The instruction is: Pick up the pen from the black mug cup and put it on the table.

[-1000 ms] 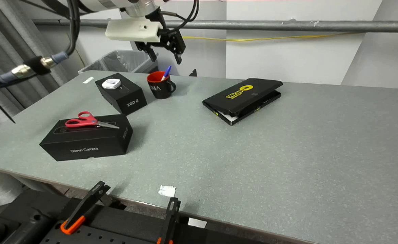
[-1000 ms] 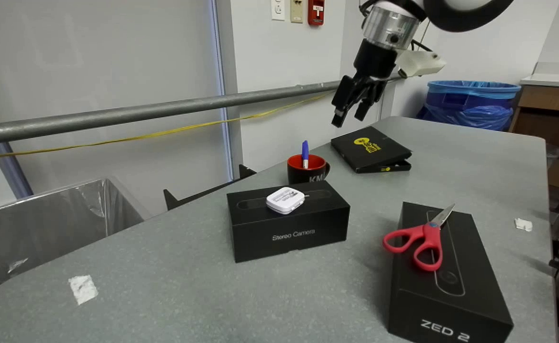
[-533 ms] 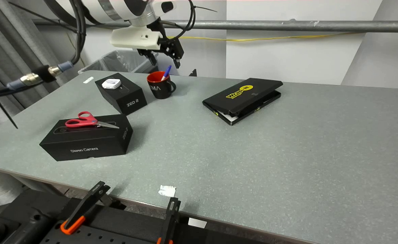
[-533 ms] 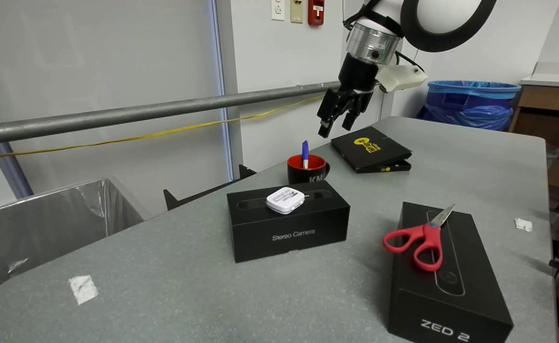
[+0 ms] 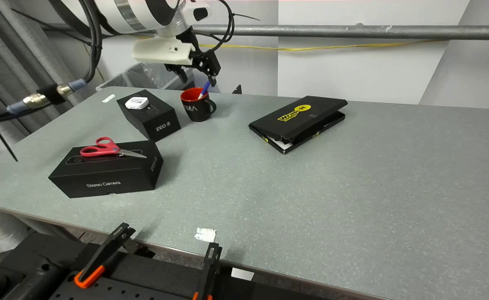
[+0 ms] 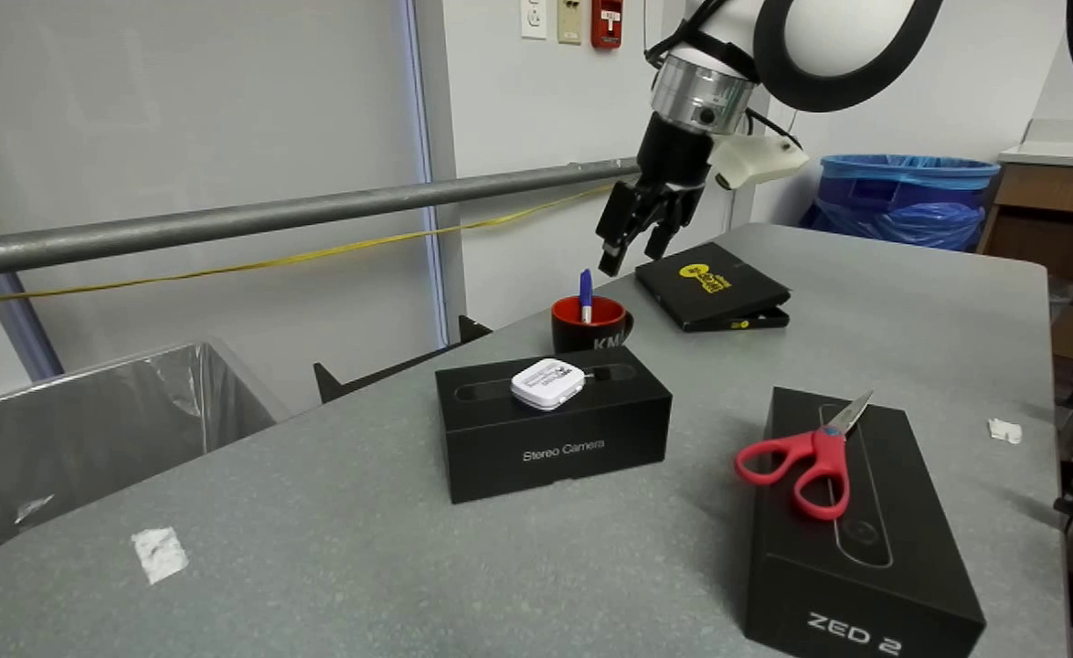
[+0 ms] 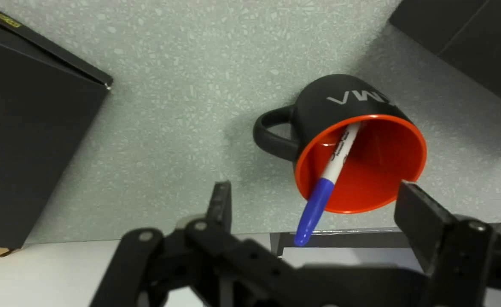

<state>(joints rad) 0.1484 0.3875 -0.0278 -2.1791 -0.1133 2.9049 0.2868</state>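
Observation:
The pen (image 7: 314, 209), with a blue cap and white barrel, leans in the black mug cup (image 7: 340, 98), cap end sticking out above the red-orange rim. Both exterior views also show the pen (image 5: 204, 89) (image 6: 585, 292) and the mug (image 5: 198, 110) (image 6: 580, 339) standing upright on the grey table (image 5: 311, 200). My gripper (image 7: 314, 187) is open and empty. In the wrist view the pen's cap appears between the two spread fingers, touching neither. In an exterior view the gripper (image 6: 632, 260) hangs above and to the right of the mug. The pen's lower end is hidden inside the mug.
A black box (image 6: 555, 448) with a white case (image 6: 547, 383) stands close beside the mug. Another black box (image 5: 107, 175) bears red scissors (image 5: 103, 148). A flat black-and-yellow box (image 5: 298, 121) lies on the mug's handle side. A grey bin (image 6: 116, 429) stands past the table edge.
My gripper has moved down and closer to the mug and pen, leftward in an exterior view. The fingers stay open. The pen, mug and boxes have not moved.

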